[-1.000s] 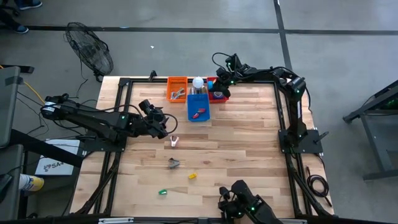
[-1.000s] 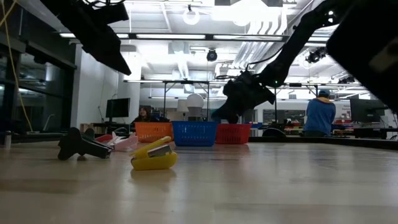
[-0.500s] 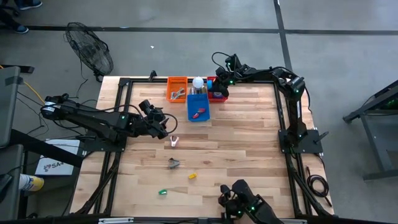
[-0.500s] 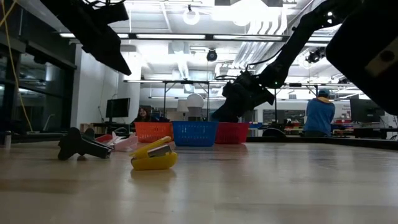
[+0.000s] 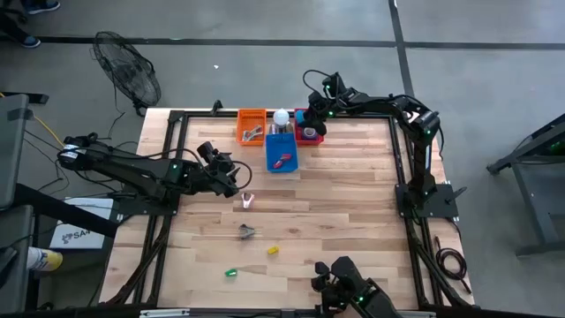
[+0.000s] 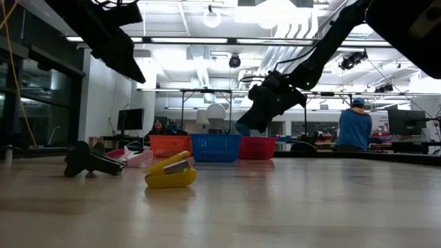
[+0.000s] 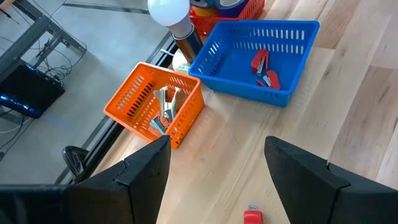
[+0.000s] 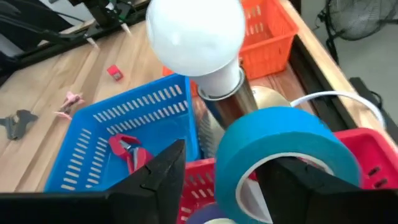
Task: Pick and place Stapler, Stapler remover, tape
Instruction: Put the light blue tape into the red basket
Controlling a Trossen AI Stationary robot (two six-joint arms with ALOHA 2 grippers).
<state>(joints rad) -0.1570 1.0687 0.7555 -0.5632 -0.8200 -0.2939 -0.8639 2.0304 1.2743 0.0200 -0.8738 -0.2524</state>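
Note:
My right gripper [image 8: 227, 155] hangs open over the red basket [image 5: 309, 132] at the table's far edge. A blue tape roll [image 8: 283, 140] stands on edge in the basket just beyond its fingers, on other rolls. The blue basket [image 7: 255, 56] holds red staplers [image 7: 262, 67]. The orange basket [image 7: 155, 102] holds metal stapler removers [image 7: 163, 106]. My left gripper [image 7: 217, 146] waits open over the table's left middle, with nothing between its fingers. A pink piece [image 5: 248, 201], a dark piece [image 5: 246, 231], a yellow stapler [image 6: 170, 172] and a green piece [image 5: 231, 273] lie on the table. My right gripper reaches in at a slant with one finger [image 8: 155, 180] standing clear of the blue roll's outer wall [image 8: 227, 177]. The other finger [image 8: 298, 186] shows in front of the roll's opening. I cannot tell whether it touches the roll.
A lamp with a white bulb [image 8: 196, 28] stands between the baskets, right beside my right gripper. A small red piece [image 7: 250, 216] lies on the wood below my left gripper. A person in blue [image 6: 355, 127] stands in the room behind the table.
My right gripper has opened over the red basket, letting go of the blue tape roll, and has risen a little. The left arm has kept still.

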